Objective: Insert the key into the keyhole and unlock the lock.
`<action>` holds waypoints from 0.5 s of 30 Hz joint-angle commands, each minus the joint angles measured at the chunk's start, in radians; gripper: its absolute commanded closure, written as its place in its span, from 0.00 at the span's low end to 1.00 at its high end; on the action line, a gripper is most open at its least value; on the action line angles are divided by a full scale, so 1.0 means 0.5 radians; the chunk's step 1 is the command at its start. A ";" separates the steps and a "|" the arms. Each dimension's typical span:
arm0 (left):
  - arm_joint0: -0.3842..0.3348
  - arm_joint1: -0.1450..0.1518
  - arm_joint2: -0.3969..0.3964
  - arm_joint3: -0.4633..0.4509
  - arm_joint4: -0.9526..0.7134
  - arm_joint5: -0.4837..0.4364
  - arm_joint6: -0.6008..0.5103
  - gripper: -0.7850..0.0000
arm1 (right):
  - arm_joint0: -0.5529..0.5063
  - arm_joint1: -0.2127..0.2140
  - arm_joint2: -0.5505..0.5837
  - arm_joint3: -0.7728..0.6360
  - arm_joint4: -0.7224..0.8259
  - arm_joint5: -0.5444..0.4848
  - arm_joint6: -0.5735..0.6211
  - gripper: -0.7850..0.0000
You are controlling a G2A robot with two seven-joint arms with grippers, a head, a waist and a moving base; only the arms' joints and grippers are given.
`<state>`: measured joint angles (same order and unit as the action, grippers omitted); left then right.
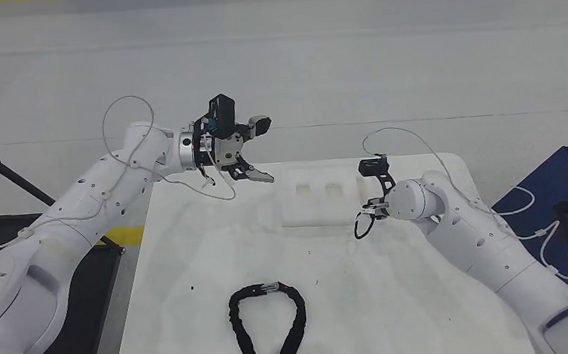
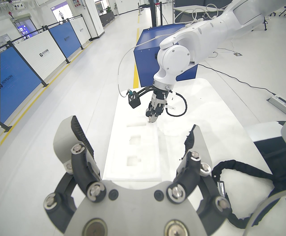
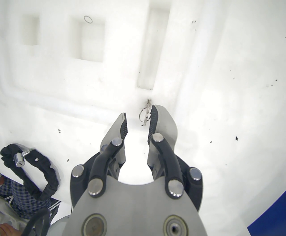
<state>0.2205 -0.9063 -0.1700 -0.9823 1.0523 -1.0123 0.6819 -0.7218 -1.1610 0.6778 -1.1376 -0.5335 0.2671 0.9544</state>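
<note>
Two grippers, one table, one foam block, one chain lock, one key.

Top view:
- Block lies at mid-table toward the far edge, with square pockets in its top.
- Lock, a black sleeved loop, lies closed by the near edge, left of centre.
- Left gripper hangs at the far edge, just left of the block, fingers spread wide, holding nothing.
- Right gripper is at the block's right end.

Left wrist view:
- Left gripper is spread wide over the block's left end, with two square pockets and a slot in line beyond it.
- Right gripper points down onto the block's far end, tips at the foam.
- Lock lies beside the block toward the near edge, its metal cylinder standing out of the sleeve.

Right wrist view:
- Right gripper has its fingers parted.
- Key lies with its ring on the foam between the tips, against one pad and clear of the other, not clamped.
- Key sits just off the end of a long slot.
- Small loose ring rests in a square pocket.
- Lock lies well apart from the key, with the keyhole showing in the cylinder's end.
</note>
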 commanded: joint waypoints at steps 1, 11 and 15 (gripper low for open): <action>0.000 0.000 0.000 0.000 0.000 0.000 0.000 0.00 | 0.006 -0.011 -0.002 0.029 0.005 -0.006 -0.003 0.73; 0.000 0.000 0.000 0.000 0.000 0.000 0.000 0.00 | 0.048 -0.071 -0.031 0.173 0.005 -0.008 -0.018 0.60; 0.000 0.000 0.000 0.000 0.000 0.000 0.000 0.00 | 0.063 -0.096 -0.040 0.231 0.005 -0.005 -0.030 0.67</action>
<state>0.2205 -0.9063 -0.1700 -0.9823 1.0523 -1.0123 0.6819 -0.6921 -1.2062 0.6583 -1.0296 -0.5316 0.2636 0.9413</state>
